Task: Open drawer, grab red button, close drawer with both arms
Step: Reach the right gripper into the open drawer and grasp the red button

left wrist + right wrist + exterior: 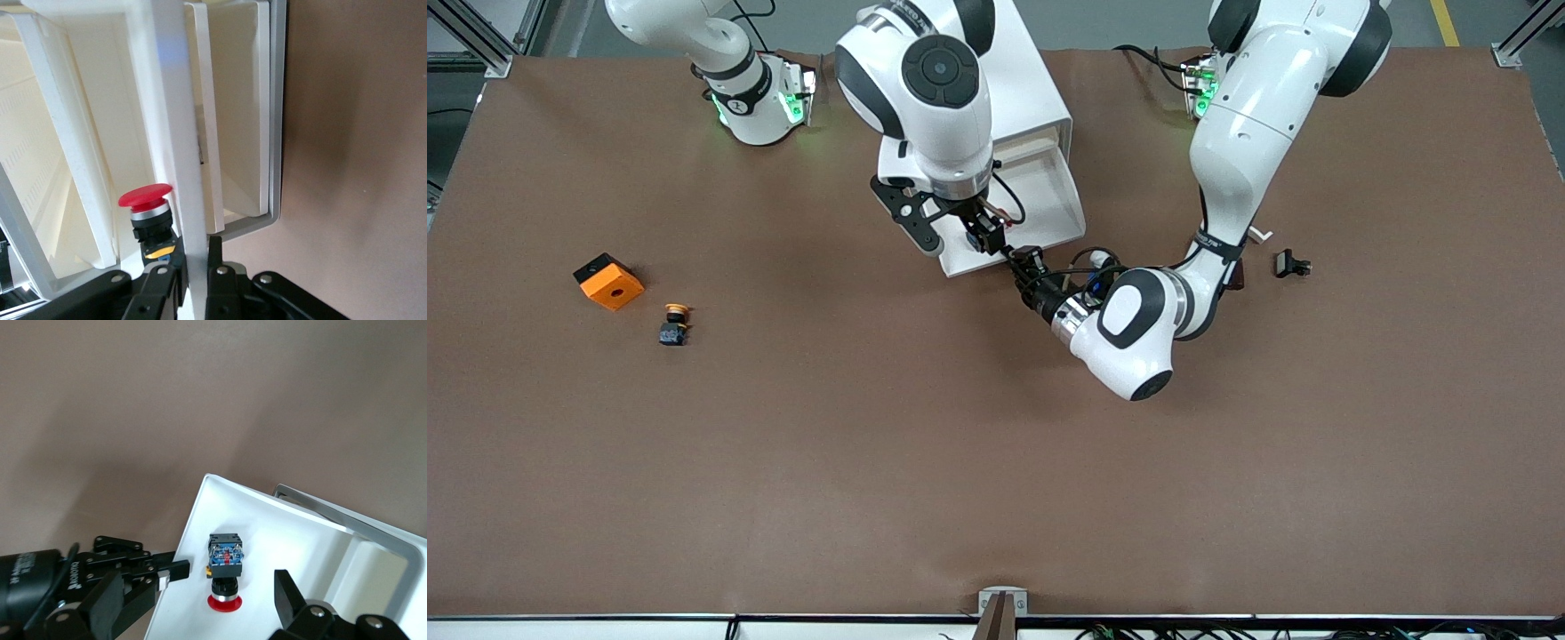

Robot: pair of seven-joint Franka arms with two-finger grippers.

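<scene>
The drawer (1049, 204) is pulled out of the white cabinet (1032, 98) toward the front camera. The red-capped button (225, 570) lies on its side on the drawer's white floor (300, 533), close to the front panel. It also shows in the left wrist view (145, 200). My left gripper (1021, 260) is shut on the drawer's front panel (167, 133), one finger on each side of it (197, 273). My right gripper (983, 233) hangs open over the drawer, and its jaws (198, 593) are still well above the button.
An orange cube (609, 281) and a yellow-capped button (675, 324) lie on the brown table toward the right arm's end. A small black part (1291, 264) lies toward the left arm's end. The left arm's wrist (1138, 338) hangs low over the table.
</scene>
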